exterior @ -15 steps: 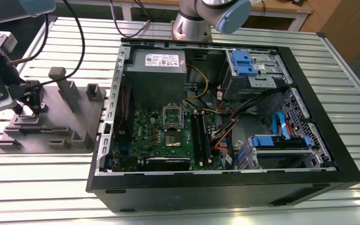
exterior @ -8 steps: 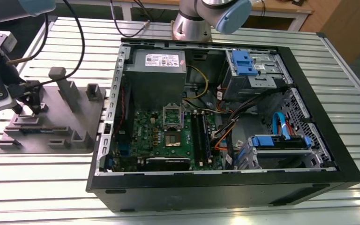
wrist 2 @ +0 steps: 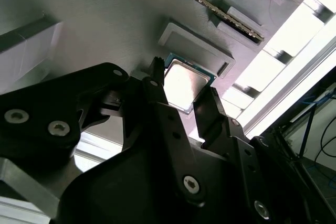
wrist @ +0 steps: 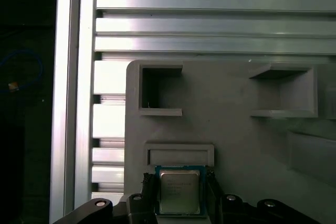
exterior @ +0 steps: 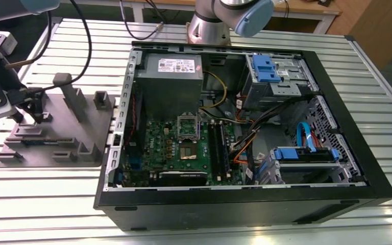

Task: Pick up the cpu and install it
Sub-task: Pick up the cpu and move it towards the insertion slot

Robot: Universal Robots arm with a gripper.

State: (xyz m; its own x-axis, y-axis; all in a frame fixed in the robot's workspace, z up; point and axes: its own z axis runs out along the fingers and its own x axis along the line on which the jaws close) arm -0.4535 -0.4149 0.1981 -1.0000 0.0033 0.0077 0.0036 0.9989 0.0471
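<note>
**Item: cpu, pick-up stage, at the holding fixture**

Step in hand: by my judgement, the pick-up. The end effector [exterior: 31, 116] is standing low over the grey fixture [exterior: 70, 153] on the worktop [exterior: 46, 204], at the exterior view's left. It is well apart from the open computer case [exterior: 250, 210].

Location of item: in the first wrist view the cpu [wrist: 179, 191] is lying flat in its shallow seat on the fixture, metal top up.

State of end effector: its fingers [wrist: 148, 195] are bracketing the chip and, as far as I can see, bearing on two opposite edges. It is clamped on the cpu, which is not yet raised.

Destination: the socket [exterior: 186, 151] on the green motherboard [exterior: 162, 138] is showing a dark centre inside the case.

Handling requirement (a judgement): so thin a part is asking for even pressure and a level, straight rise clear of the seat's rim.

Markings: faint print is showing on the cpu's top, but I cannot make it out. A white label [exterior: 175, 65] on the grey power-supply box [exterior: 169, 89] is carrying print too small to read.
</note>
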